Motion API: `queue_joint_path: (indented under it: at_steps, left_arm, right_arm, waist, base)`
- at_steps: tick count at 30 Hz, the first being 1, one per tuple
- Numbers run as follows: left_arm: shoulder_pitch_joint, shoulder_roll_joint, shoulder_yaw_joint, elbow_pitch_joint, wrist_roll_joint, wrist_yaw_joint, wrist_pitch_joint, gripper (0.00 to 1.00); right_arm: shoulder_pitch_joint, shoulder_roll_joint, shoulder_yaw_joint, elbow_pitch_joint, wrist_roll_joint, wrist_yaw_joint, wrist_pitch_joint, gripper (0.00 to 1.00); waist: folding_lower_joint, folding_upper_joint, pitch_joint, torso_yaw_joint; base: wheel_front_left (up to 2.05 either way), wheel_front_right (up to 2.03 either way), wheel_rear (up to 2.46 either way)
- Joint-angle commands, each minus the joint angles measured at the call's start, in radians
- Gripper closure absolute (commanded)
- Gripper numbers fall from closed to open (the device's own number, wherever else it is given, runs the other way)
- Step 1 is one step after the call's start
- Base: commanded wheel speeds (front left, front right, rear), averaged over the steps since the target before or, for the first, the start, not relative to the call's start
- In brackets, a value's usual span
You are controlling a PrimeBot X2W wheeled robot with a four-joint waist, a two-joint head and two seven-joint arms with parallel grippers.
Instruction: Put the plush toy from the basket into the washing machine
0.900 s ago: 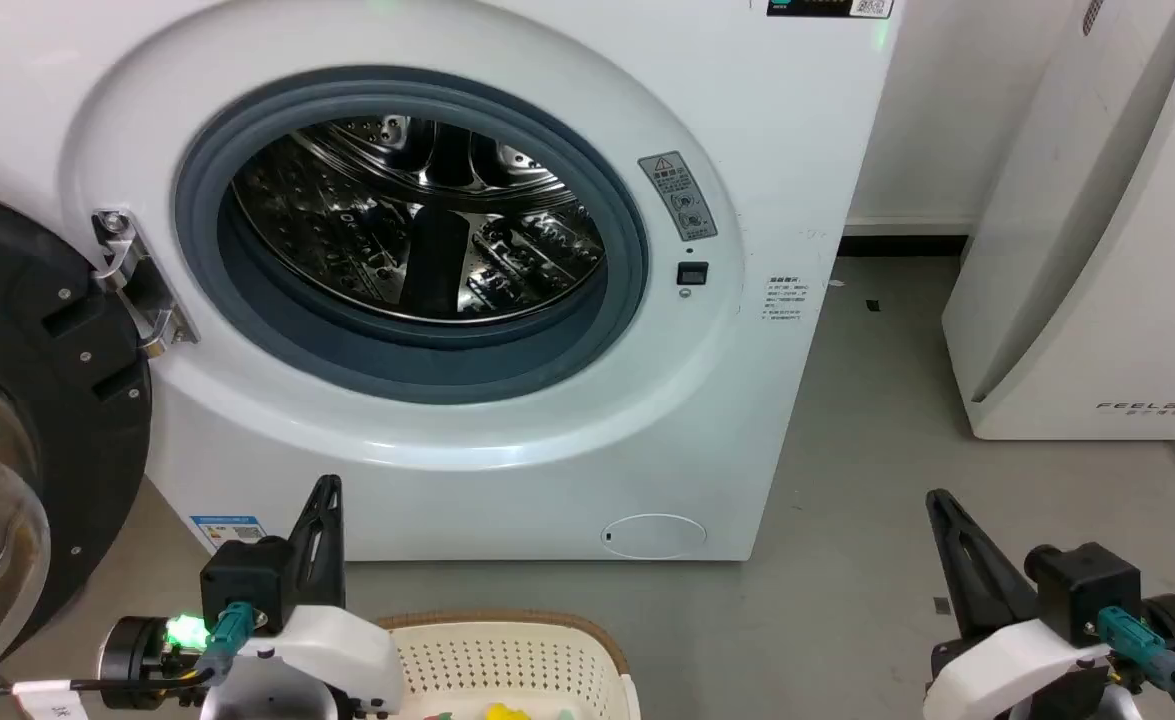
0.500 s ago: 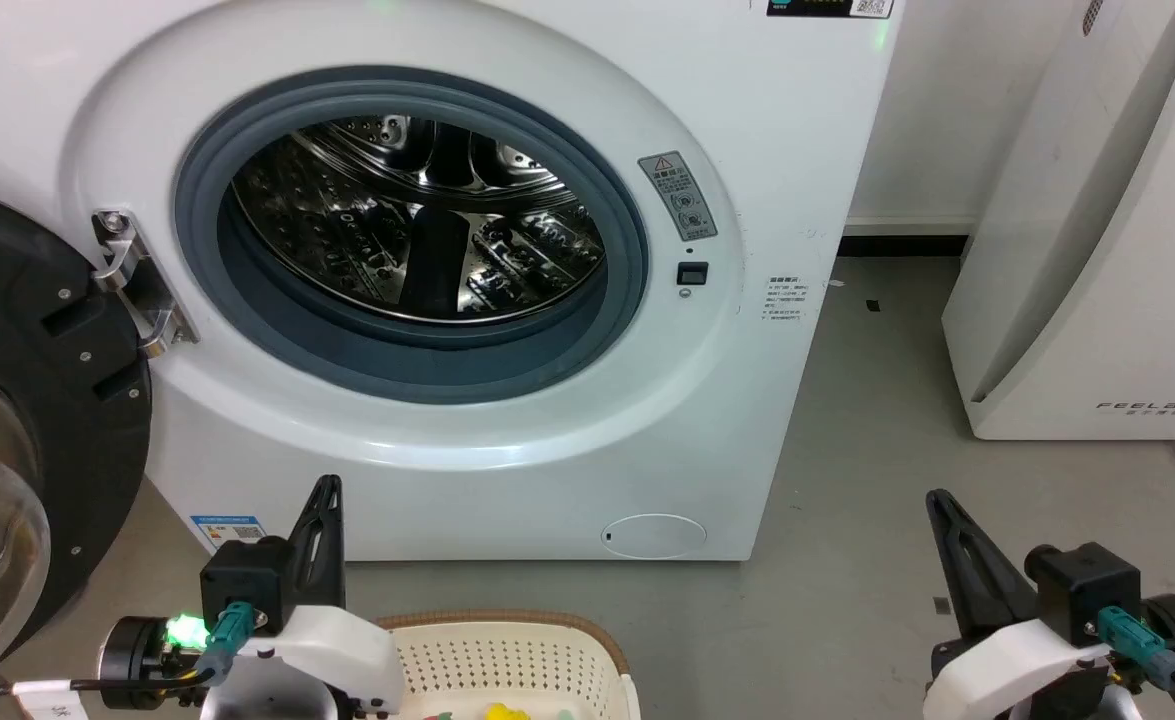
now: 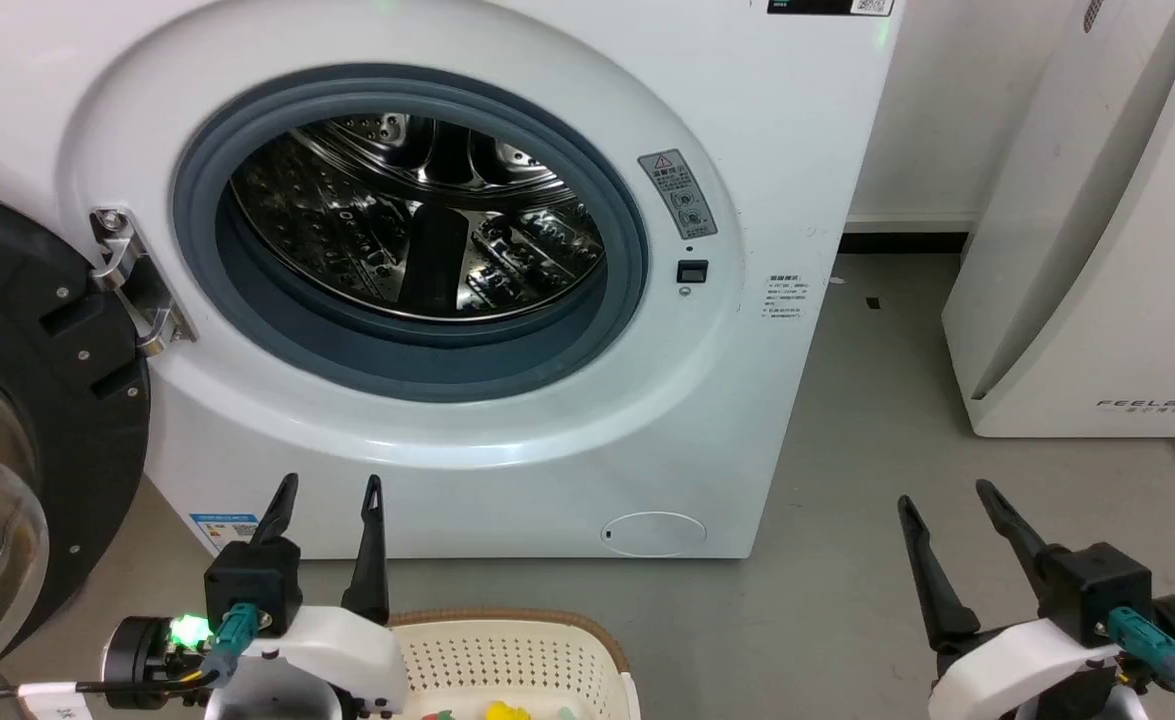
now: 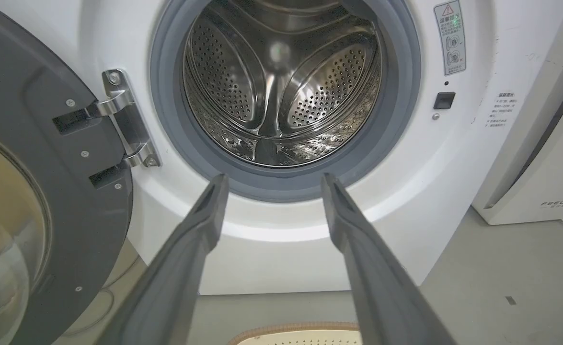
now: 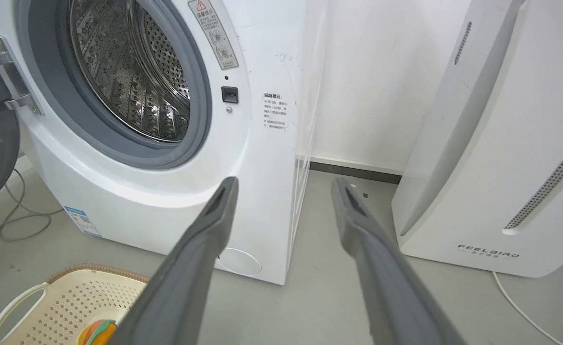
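While the washing machine [image 3: 507, 480] stood with its door [image 3: 37, 400] swung wide and its steel drum [image 3: 417, 220] bare, the basket [image 3: 507, 650] sat on the floor [image 3: 847, 600] just before it. The left gripper [image 3: 331, 487] and the right gripper [image 3: 947, 495], both pressed together half a second earlier, had spread their fingers, holding and touching nothing. This was judged readiness for a pick not yet begun. The plush toy [image 5: 98, 331] lay in the basket.
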Motion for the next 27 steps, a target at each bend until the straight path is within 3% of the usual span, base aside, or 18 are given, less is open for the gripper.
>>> queue_joint_path:
  at_steps: [1,12,27]
  left_arm:
    - [-0.006,0.000,-0.001,0.004,-0.005,0.005,-0.009,0.00]
    - [-0.044,0.001,-0.021,0.071,-0.005,0.005,-0.032,0.00]
    - [-0.142,0.003,-0.050,0.294,-0.019,-0.021,-0.060,0.00]
  right_arm:
    - [-0.002,0.000,-0.006,-0.005,0.010,0.000,-0.011,0.00]
    - [-0.014,0.000,-0.019,-0.013,0.039,0.000,-0.034,0.00]
    - [-0.053,0.000,-0.029,-0.029,0.072,0.000,-0.063,0.00]
  waist:
    - [0.0000,0.0000,0.002,0.000]
    - [0.0000,0.0000,0.030,-0.001]
    - [0.0000,0.0000,0.108,-0.018]
  base:
    - [0.00,0.00,0.00]
    - [0.00,0.00,0.00]
    - [0.00,0.00,0.00]
